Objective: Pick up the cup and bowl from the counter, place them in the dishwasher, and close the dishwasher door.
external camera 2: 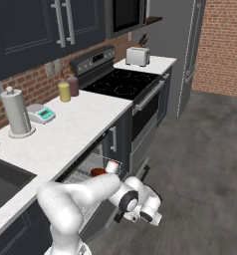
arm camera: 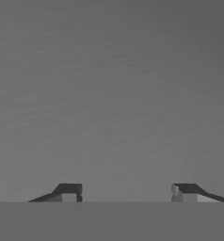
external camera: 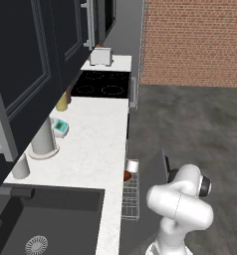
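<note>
Pincer (arm camera: 125, 193): fingertips well apart at the bottom of the hand view, released, nothing between them; plain dark grey surface ahead, kind not discernible.
Arm: white, bent low; lower right of left base view, lower left to centre of right base view; wrist down in front of the cabinet fronts, low centre of right base view.
Cup (external camera: 133, 166): white, in the dishwasher rack; centre of left base view, just right of the desk edge. Also seen low centre in right base view (external camera 2: 111, 166).
Bowl (external camera: 127, 175): red-brown, in the rack just below the cup in left base view, touching or nearly so. In right base view (external camera 2: 97, 172) just left of the cup.
Dishwasher (external camera: 131, 198): light wire rack pulled out beyond the desk edge; dark door (external camera: 151, 174) open, right of the rack.
Desk (external camera: 93, 144): white marble-look, left half of left base view; black sink (external camera: 46, 219) at lower left.
On desk: paper towel roll (external camera: 43, 137), small teal and white scale (external camera: 60, 127), yellow bottle (external camera: 62, 102), all along the left side.
Stovetop (external camera: 101, 83): black, upper centre.
Toaster (external camera: 101, 57): pale, beyond the stovetop.
</note>
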Available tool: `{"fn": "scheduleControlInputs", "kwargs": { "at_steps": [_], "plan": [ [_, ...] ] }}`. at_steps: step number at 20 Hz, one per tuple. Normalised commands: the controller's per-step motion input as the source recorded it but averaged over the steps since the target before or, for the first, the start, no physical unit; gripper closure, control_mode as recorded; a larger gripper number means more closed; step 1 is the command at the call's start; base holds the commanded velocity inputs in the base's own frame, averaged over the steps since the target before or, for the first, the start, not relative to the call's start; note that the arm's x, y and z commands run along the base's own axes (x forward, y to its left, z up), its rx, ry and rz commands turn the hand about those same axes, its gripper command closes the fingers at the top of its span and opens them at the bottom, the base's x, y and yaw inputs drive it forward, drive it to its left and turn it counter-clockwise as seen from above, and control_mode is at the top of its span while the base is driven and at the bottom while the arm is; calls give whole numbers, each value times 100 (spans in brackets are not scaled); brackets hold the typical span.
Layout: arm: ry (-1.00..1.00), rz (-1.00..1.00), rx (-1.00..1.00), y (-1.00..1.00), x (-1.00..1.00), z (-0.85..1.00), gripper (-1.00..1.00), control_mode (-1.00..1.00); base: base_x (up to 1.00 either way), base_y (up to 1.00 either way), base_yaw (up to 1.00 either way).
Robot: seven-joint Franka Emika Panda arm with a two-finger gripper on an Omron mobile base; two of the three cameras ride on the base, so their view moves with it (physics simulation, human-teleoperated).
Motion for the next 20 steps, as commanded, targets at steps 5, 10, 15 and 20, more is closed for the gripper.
{"fn": "scheduleControlInputs", "kwargs": {
  "at_steps": [5, 10, 15, 20],
  "plan": [
    [0, 5, 32, 89, 35, 21, -100, -100, 0, 0, 0],
    [0, 5, 25, 100, 37, 12, -100, -100, 0, 0, 0],
    [0, 4, 21, 100, 47, 0, -100, -100, 0, 0, 0],
    [0, 3, 18, 99, 57, 0, -100, -100, 0, 0, 0]
  ]
}}
